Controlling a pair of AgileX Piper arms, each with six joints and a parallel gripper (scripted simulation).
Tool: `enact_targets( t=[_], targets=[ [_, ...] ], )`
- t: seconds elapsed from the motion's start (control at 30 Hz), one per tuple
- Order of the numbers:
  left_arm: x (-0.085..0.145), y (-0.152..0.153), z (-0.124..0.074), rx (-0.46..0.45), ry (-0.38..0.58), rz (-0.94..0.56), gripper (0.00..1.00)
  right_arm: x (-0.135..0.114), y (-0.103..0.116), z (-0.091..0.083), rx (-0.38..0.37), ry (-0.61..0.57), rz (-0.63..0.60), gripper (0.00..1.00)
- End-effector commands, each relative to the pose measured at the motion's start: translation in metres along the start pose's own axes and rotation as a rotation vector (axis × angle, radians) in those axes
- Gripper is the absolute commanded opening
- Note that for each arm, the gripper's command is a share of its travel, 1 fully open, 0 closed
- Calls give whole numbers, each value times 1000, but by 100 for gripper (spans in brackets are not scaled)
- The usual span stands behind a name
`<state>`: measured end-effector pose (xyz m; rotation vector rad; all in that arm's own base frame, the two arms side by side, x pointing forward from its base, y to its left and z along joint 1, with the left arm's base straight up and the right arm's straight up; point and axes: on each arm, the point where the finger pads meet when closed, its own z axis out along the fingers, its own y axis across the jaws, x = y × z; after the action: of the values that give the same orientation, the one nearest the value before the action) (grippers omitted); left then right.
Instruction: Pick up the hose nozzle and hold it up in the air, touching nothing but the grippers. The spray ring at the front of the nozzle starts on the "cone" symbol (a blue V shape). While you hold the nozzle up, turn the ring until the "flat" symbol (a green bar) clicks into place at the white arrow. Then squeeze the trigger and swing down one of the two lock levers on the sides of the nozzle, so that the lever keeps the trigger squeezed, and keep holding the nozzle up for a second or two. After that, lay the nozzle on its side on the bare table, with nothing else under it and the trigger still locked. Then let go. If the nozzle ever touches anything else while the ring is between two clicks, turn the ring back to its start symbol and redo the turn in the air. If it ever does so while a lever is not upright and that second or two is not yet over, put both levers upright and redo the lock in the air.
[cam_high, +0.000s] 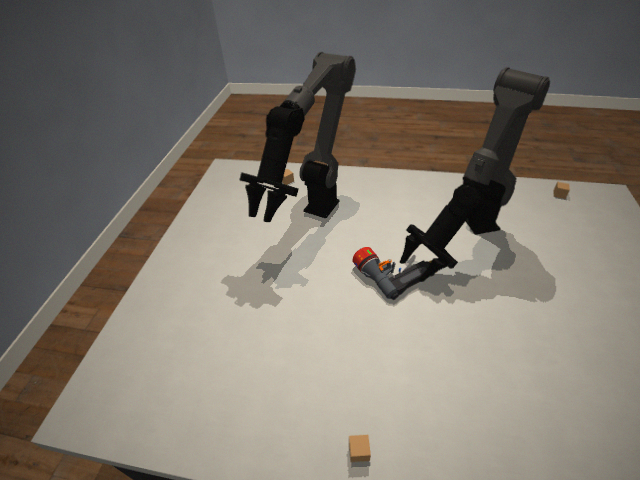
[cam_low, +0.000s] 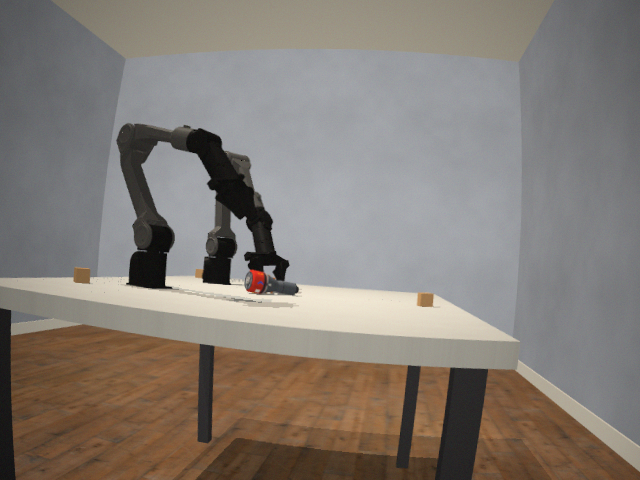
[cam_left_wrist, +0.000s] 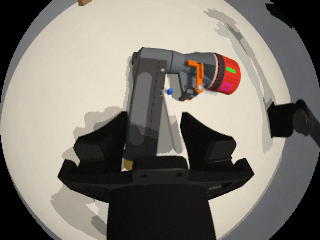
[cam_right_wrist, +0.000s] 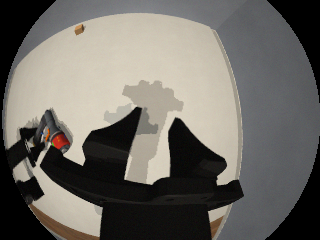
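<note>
The work appears to be at the first pickup. A grey hose nozzle (cam_high: 379, 276) (cam_low: 281, 287) (cam_left_wrist: 172, 61) (cam_right_wrist: 50, 122) with a red spray ring (cam_high: 364, 257) (cam_low: 254, 282) (cam_left_wrist: 230, 75) (cam_right_wrist: 60, 141) lies on its side on the pale table (cam_high: 232, 372) (cam_low: 336, 315) (cam_left_wrist: 50, 65) (cam_right_wrist: 200, 60), around the middle. The left gripper (cam_high: 413, 267) (cam_low: 268, 273) (cam_left_wrist: 154, 119) (cam_right_wrist: 40, 136) stands wide open, its fingers either side of the dark handle and not clamped. The black right gripper (cam_high: 260, 219) (cam_low: 242, 214) (cam_right_wrist: 156, 120) hangs at the left, partly open and empty. The ring looks unturned, but the arrow cannot be read, nor can the lock of the orange lever part (cam_high: 384, 265) (cam_left_wrist: 199, 75).

Next, the left fingers need centring on the handle, then closing squarely before a straight lift; off-centre, one could nudge the nozzle. The table edges are well away, and the tan wooden block (cam_high: 359, 447) (cam_low: 424, 299) at the near edge leaves ample room.
</note>
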<state>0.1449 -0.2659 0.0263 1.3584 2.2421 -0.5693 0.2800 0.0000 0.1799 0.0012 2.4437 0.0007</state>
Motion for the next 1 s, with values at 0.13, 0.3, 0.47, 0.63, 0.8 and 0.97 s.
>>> enact_targets(
  t=[0.13, 0.3, 0.47, 0.63, 0.8, 0.97],
  targets=[
    [-2, 0, -8, -1, -6, 2, 87, -1, 0, -1, 0, -4, 0, 50],
    [0, -1, -7, 3, 6, 0, 87, -1, 0, -1, 0, -4, 0, 50],
    [0, 0, -7, 2, 6, -1, 87, -1, 0, -1, 0, -4, 0, 50],
    [-3, 1, -20, -3, -9, 3, 87, -1, 0, -1, 0, -4, 0, 50],
    [0, 0, -25, 2, 6, -1, 87, -1, 0, -1, 0, -4, 0, 50],
    [-3, 1, -44, -6, -9, 3, 87, -1, 0, -1, 0, -4, 0, 50]
  ],
)
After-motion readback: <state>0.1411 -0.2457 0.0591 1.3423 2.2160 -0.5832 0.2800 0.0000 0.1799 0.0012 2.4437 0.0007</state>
